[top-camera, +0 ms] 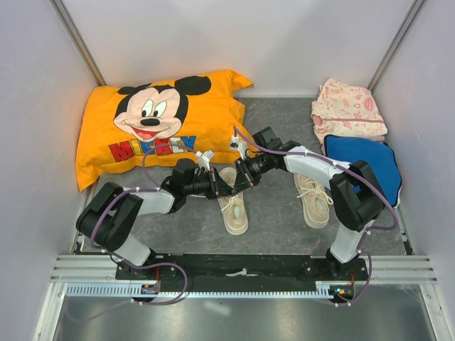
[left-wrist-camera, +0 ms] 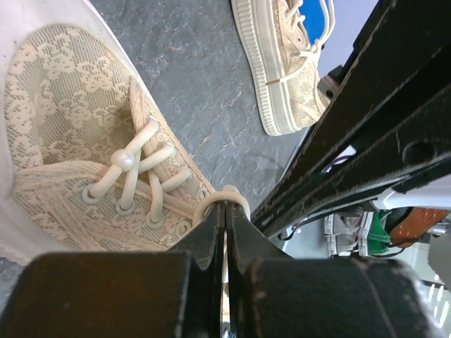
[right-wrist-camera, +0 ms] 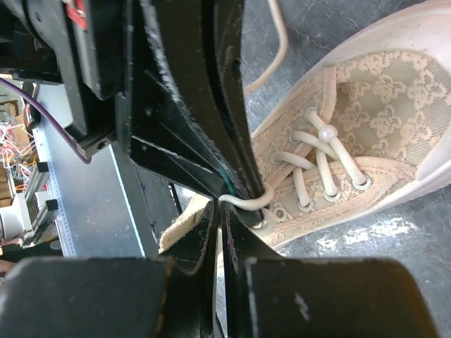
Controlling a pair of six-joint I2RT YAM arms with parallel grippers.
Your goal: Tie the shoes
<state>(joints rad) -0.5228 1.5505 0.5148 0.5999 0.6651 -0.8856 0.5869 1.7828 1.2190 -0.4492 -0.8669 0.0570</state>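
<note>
Cream lace-knit shoe (top-camera: 233, 207) lies mid-frame on the surface, long axis vertical and toe toward the top, with left fingers (left-wrist-camera: 210, 229) clamped on its lace (left-wrist-camera: 224, 191) loop beside the eyelets and right fingers (right-wrist-camera: 238, 236) meeting them there, nearly closed, grip unclear.

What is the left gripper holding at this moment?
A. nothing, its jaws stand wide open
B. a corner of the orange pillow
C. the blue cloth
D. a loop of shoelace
D: in the left wrist view the left gripper is shut on a lace loop at the edge of the shoe below it.
</note>
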